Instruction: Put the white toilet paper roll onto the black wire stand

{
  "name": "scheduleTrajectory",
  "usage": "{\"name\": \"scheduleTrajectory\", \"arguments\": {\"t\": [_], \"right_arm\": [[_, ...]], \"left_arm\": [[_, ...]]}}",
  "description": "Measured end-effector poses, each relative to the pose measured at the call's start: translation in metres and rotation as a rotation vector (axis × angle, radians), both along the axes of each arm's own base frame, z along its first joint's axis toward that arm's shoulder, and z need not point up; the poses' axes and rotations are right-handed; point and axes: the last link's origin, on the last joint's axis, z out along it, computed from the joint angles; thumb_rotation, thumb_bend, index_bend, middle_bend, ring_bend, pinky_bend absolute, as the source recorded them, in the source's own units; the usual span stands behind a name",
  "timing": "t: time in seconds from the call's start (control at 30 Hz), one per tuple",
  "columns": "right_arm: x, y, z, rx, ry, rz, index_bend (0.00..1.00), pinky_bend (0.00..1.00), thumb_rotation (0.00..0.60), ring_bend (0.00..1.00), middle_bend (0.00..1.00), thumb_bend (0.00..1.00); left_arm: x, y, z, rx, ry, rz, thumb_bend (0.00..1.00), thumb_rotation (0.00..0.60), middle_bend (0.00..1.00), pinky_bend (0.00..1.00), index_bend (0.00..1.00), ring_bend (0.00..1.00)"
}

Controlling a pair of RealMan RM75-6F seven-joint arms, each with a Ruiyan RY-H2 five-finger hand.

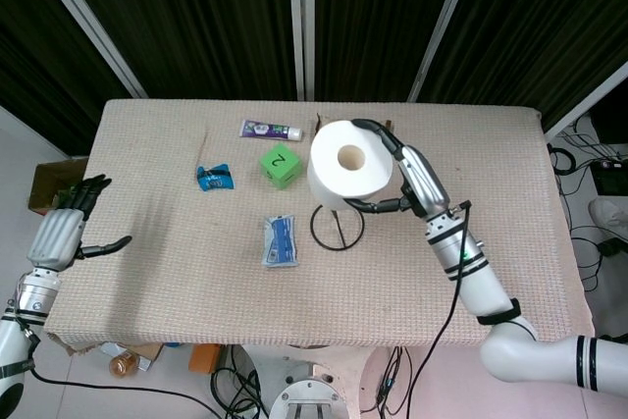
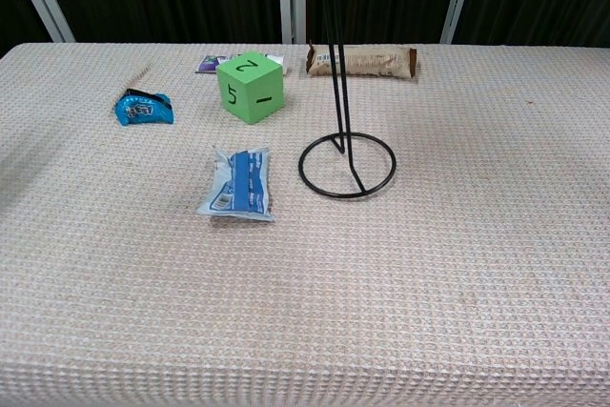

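Right hand point(image 1: 397, 179) grips the roll point(image 1: 350, 165), fingers wrapped round it, holding it up over the stand point(image 2: 346, 165) with the stand's ring showing just at its 6 o'clock. Left hand point(image 1: 59, 233) hangs off the table's point(image 1: 147, 272) 9 o'clock edge, fingers apart, holding nothing

A beige woven cloth covers the counter point(image 1: 491, 272). A green cube point(image 1: 280, 166) marked with a 2 sits near the middle. At its 9 o'clock lies a small blue packet point(image 1: 214, 178), with a thin stick point(image 1: 204, 144) just beyond that at 11 o'clock. At the cube's 12 o'clock a tube point(image 1: 271, 130) lies along the far edge, and a brown wrapped bar point(image 2: 362, 61) lies beside the tube at 3 o'clock. At the cube's 6 o'clock rests a blue and white pouch point(image 1: 280, 241). Black curtains hang behind.
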Motion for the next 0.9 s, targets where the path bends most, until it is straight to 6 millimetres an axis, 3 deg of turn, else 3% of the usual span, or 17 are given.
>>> {"name": "scheduleTrajectory", "arguments": {"t": [0.43, 0.9], "right_arm": [[0.009, 0.007, 0.015, 0.001, -0.034, 0.020, 0.37, 0.48, 0.600, 0.39, 0.44, 0.24], [-0.003, -0.002, 0.003, 0.037, -0.015, -0.025, 0.37, 0.48, 0.600, 0.39, 0.44, 0.24]], "left_arm": [[0.002, 0.001, -0.001, -0.005, 0.000, -0.004, 0.00, 0.158, 0.03, 0.21, 0.07, 0.03], [0.003, 0.001, -0.002, -0.011, 0.006, 0.000, 0.00, 0.157, 0.03, 0.21, 0.07, 0.03]]}}
